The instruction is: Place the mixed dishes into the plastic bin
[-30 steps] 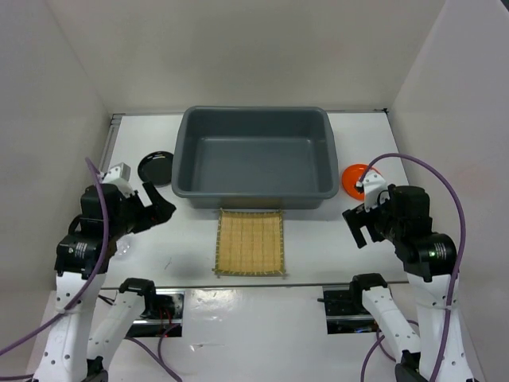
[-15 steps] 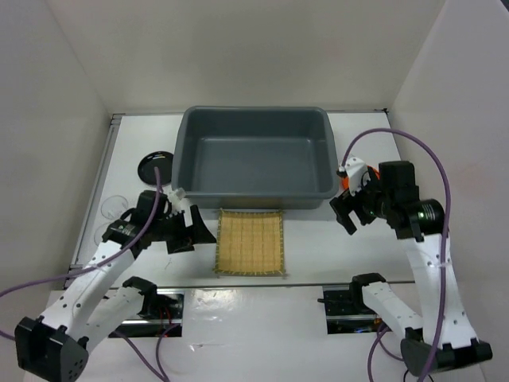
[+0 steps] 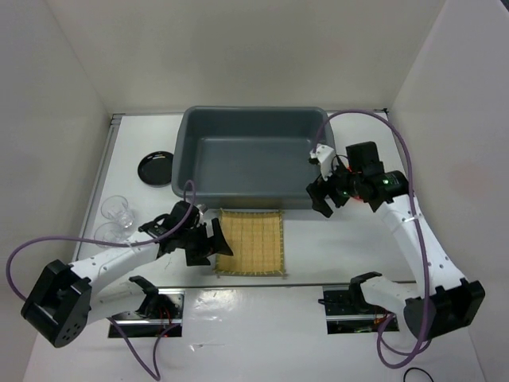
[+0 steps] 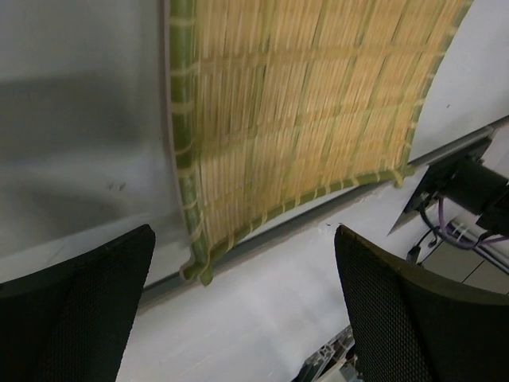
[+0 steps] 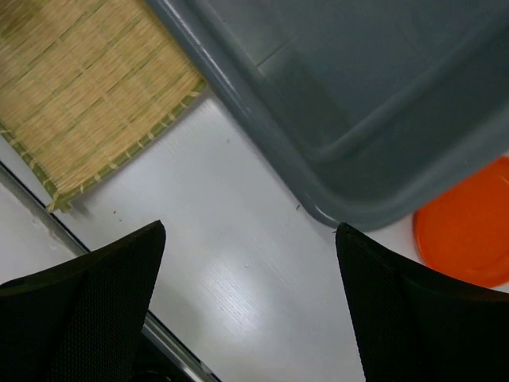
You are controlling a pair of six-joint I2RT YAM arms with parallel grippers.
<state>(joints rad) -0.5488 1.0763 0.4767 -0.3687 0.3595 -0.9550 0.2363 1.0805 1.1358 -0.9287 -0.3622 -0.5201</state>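
The bamboo mat [image 3: 250,242] lies flat on the tabletop [image 3: 342,251], its far edge just beside the near wall of the grey bin [image 3: 254,159]. From above we see the left gripper [image 3: 213,242] low at the mat's left edge, jaws wide apart. Our left wrist view adds the mat's green-bound near corner, framed between the two dark fingers [image 4: 79,310]. The right gripper [image 3: 322,199] hangs at the bin's near right corner, jaws apart and holding nothing. The orange plate [image 5: 469,231] shows plainly only in the right wrist view, on the tabletop just beside that corner; from above the arm covers it. Only the overhead view takes in the black plate [image 3: 156,168] left of the bin and the two glass cups [image 3: 116,210] near the tabletop's left edge.
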